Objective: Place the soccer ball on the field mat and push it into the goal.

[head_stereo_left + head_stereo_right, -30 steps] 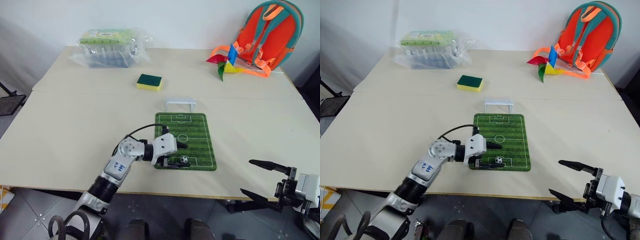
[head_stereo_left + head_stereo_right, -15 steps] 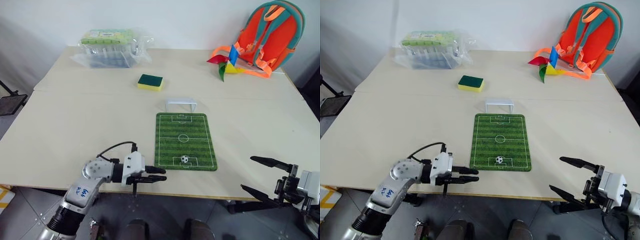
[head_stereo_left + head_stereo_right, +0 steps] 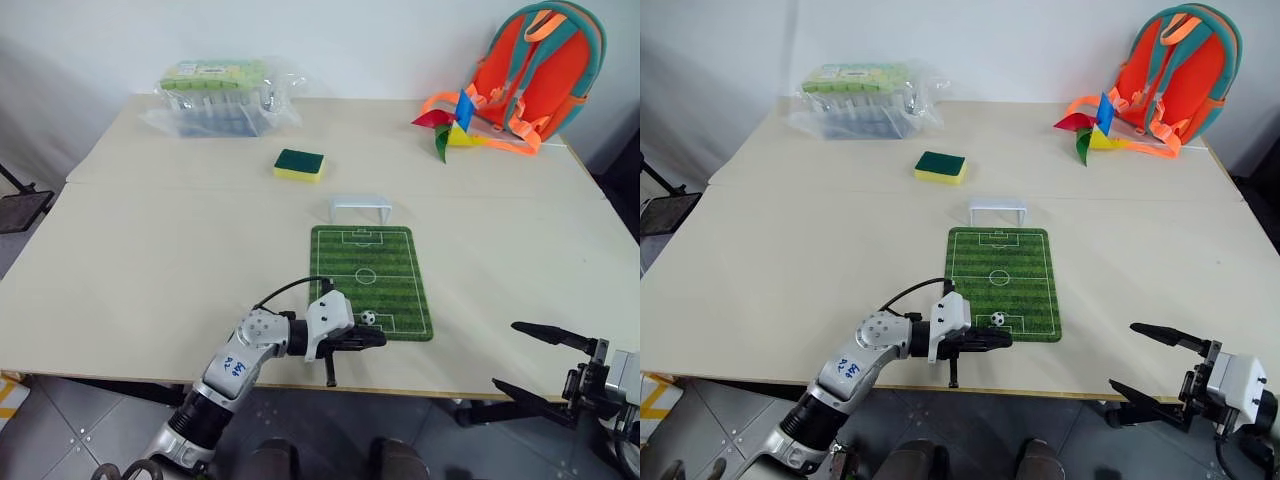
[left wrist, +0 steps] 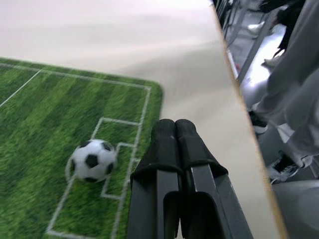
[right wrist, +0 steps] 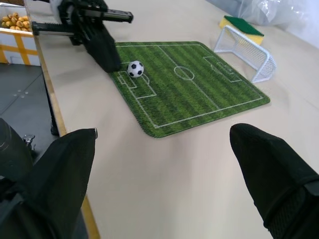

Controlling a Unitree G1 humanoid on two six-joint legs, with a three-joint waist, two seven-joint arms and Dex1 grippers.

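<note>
Field mat: flat green striped rectangle with white pitch lines (image 3: pixel 371 280), goal frame at its twelve o'clock.
Left gripper (image 3: pixel 378 339): back at the mat's near edge, now clenched, empty.
Right gripper (image 3: pixel 1145 358): spread, idle.
Soccer ball: tiny white, black-patched (image 3: pixel 368 317), at the mat's six o'clock, beside the fingertips; push pending.

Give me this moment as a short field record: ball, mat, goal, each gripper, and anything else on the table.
soccer ball: on the field mat, in the near penalty box
goal: on the table just past the mat's far end, empty
left gripper: shut, holding nothing, at the mat's near edge beside the ball
right gripper: open, empty, off the table's near right edge
other items: sponge, bagged box, backpack, pinwheel
</note>
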